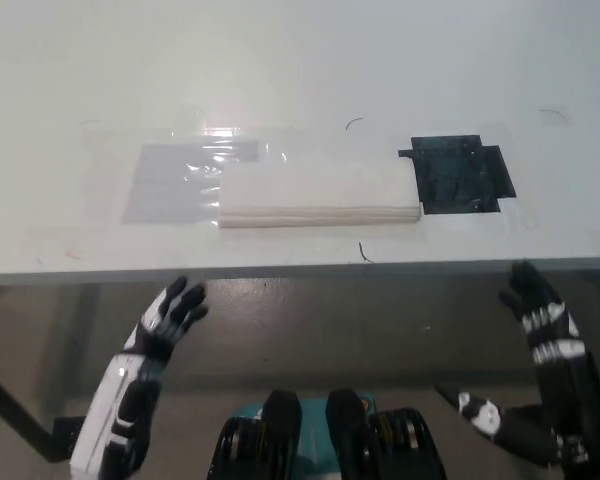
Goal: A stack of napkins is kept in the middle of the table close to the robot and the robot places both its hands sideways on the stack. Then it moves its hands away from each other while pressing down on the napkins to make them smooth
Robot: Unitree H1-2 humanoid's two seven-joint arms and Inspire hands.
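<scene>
Napkins point(320, 194) sit as a neat white stack on the table point(280, 60), close to its near edge and about midway along it; you can see the layered edges of the stack facing you.

Nearest to you, both hands are held in front of the near edge, higher than the table top, touching neither table nor stack. Your left hand point(168, 315) is at the lower left, palm raised, fingers spread apart and holding nothing. Your right hand point(536, 297) is at the lower right, in front of the edge and above table height, fingers also apart and pointing forward, holding nothing. The two hands are well apart, each out past an end of the stack.

On the table, the stack lies on a clear plastic sheet point(180, 140) that shines near its far left corner. A grey patch point(170, 185) shows under the sheet, touching the left end of the stack. A black patch point(458, 175) lies just beside the right end. A few small dark curved marks point(364, 252) dot the surface around the stack.
</scene>
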